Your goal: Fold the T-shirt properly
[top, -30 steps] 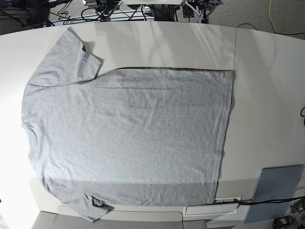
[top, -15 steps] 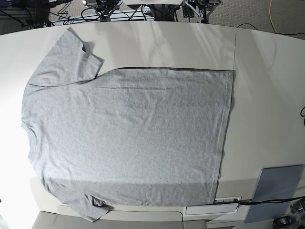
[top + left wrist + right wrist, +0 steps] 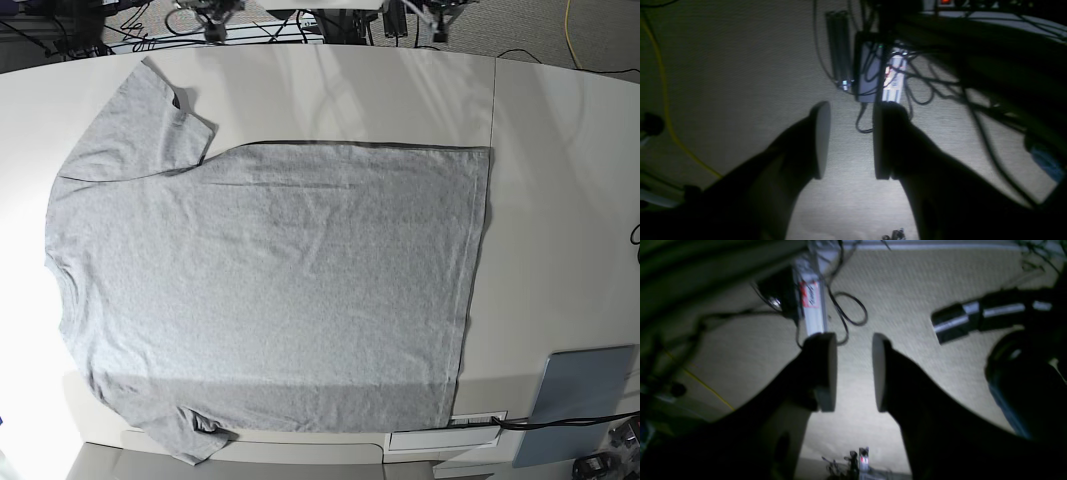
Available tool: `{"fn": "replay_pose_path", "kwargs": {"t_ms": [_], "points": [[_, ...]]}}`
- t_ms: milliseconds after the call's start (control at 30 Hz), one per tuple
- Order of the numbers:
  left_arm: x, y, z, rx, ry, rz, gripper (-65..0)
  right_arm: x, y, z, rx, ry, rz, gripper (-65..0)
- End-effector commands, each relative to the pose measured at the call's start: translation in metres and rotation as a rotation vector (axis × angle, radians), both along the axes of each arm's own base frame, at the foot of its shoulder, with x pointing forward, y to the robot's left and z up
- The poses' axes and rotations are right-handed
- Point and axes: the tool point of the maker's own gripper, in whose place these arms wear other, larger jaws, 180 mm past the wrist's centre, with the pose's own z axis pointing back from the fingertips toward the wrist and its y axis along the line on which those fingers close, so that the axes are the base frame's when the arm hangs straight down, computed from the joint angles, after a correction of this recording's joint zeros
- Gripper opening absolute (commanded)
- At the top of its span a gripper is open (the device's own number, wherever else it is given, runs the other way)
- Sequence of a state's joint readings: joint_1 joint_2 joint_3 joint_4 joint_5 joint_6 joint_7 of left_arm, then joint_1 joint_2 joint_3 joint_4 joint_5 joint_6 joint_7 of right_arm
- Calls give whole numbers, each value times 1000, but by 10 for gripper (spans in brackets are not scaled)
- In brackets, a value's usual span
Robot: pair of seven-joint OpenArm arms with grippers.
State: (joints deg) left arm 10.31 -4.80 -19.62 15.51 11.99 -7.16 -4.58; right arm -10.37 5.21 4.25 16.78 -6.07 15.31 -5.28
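Here's the T-shirt (image 3: 280, 290) in the base view, soft matt cloth, heathered grey, mostly smooth through the body, lightly rippled, with crumpling at the lower sleeve! Beneath it, the bench (image 3: 570, 200) shows a pale, even, matt surface. Down in the corner there's a blue-grey panel (image 3: 575, 400), flat and dull, and across it runs a black cable (image 3: 565, 423) with a smooth, plastic-looking skin. Over to the left wrist view, and the claw (image 3: 850, 141) has dark fingers, matt and smooth-faced, while a yellow cable (image 3: 665, 86) looks smooth and plastic-coated. The right wrist view now: another claw (image 3: 855, 373), equally dark, equally matt!
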Motion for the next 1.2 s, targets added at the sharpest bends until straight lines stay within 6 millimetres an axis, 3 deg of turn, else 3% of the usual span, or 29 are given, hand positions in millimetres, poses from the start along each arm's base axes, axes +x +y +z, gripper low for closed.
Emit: {"fn": "replay_pose_path", "kwargs": {"t_ms": [0,200,367,533,667,767,867,1167], "points": [[-8,4,1,-9,6,-4,-418,-7,-9,1,-11,6,1,-463],[-38,30,14,-44,29,61,-418,-57,-50,13,-56,90,25,-463],[-60,58,39,-56,24,111,-418,-88,-81,35,-61,122,6,-463],[-70,85,80,-15,-65,87,-418,-101,-112,75,-83,69,29,-463],[-67,91,121,1,-148,27,-418,-99,-125,118,-87,-15,83,-463],[-56,90,157,4,-224,-36,-418,-91,-126,155,-95,-86,128,-463],[-32,84,194,4,-313,-124,-418,-70,-132,195,-129,-178,166,-463],[84,65,292,186,-657,-509,-418,40,-149,303,-298,-484,325,-463]]}}
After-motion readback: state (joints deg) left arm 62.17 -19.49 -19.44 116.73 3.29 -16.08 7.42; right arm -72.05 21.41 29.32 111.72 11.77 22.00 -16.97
